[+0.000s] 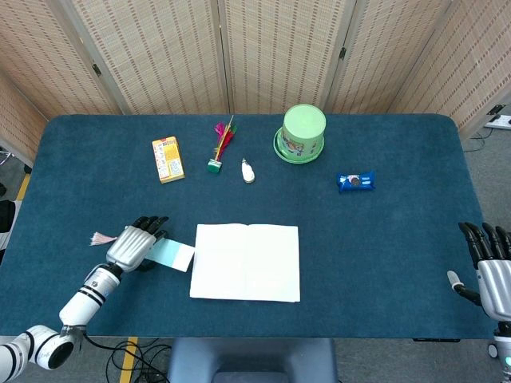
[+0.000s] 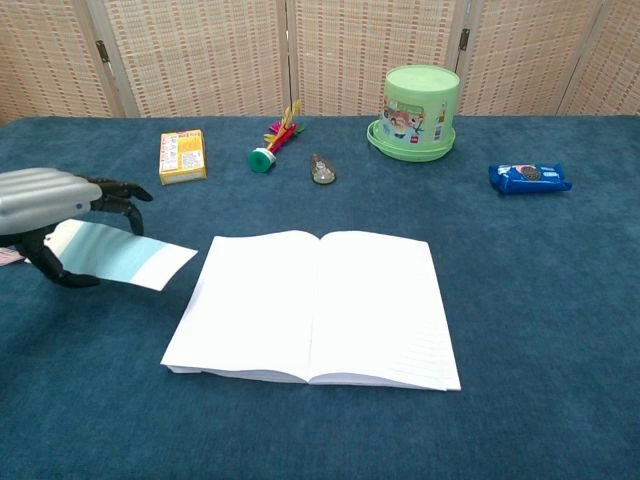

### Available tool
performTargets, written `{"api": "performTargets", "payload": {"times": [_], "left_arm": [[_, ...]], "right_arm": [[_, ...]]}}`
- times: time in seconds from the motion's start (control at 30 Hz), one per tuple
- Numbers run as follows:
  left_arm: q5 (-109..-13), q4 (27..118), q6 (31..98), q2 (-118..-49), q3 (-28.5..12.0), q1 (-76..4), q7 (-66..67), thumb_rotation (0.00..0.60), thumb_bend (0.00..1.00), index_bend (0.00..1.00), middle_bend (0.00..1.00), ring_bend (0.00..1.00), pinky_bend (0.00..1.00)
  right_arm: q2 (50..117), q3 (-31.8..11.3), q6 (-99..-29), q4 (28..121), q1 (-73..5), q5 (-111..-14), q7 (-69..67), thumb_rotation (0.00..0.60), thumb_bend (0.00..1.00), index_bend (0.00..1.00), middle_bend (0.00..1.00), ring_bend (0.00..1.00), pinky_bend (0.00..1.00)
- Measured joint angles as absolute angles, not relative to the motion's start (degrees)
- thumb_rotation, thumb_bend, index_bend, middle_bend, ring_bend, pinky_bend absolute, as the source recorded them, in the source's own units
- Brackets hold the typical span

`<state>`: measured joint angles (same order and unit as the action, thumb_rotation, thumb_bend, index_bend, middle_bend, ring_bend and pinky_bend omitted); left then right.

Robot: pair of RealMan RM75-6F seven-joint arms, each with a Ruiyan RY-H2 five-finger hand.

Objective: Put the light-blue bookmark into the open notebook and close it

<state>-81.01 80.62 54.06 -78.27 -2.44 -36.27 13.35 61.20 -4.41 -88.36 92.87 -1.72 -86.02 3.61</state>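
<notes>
One thin light-blue bookmark (image 2: 112,257) pinched in the left hand (image 2: 52,207), dark fingers (image 2: 118,192) clamped over its top, thumb under. Flat paper strip, long axis toward the notebook (image 2: 315,305), free end just beside the left page, pink tassel (image 1: 101,238) trailing behind the hand. Right hand (image 1: 493,271) well apart, fingers spread, holding nothing.

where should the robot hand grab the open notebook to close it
Judging by how it lies, take the left cover edge of the notebook, coming in from its left side. The book lies flat and open with its spine down the middle, and the left robot hand is nearest but holds the bookmark, so that goes in first.
</notes>
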Motion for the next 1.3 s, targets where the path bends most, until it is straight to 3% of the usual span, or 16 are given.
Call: {"api": "performTargets", "payload": {"times": [0.57, 0.93, 1.3], "left_arm": [[-89.7, 84.9, 48.5, -77.6, -8.4, -51.1, 9.9, 0.6, 0.27, 0.41, 0.09, 0.11, 0.17], [-88.5, 83.9, 43.5, -85.3, -11.7, -59.7, 12.4, 0.6, 0.27, 0.41, 0.09, 0.11, 0.17], [-85.8, 76.5, 42.0, -92.4, -13.5, -64.9, 17.8, 0.6, 0.27, 0.41, 0.09, 0.11, 0.16]], "right_arm": [[60.1, -4.3, -90.7, 94.0, -0.3, -86.6, 3.9, 0.6, 0.21, 0.0, 0.1, 0.02, 0.06], [60.0, -4.4, -91.0, 93.9, 0.2, -86.2, 3.6, 0.6, 0.21, 0.0, 0.1, 0.02, 0.06], [59.8, -4.4, -90.4, 93.4, 0.3, -85.5, 2.9, 0.6, 0.21, 0.0, 0.1, 0.02, 0.06]]}}
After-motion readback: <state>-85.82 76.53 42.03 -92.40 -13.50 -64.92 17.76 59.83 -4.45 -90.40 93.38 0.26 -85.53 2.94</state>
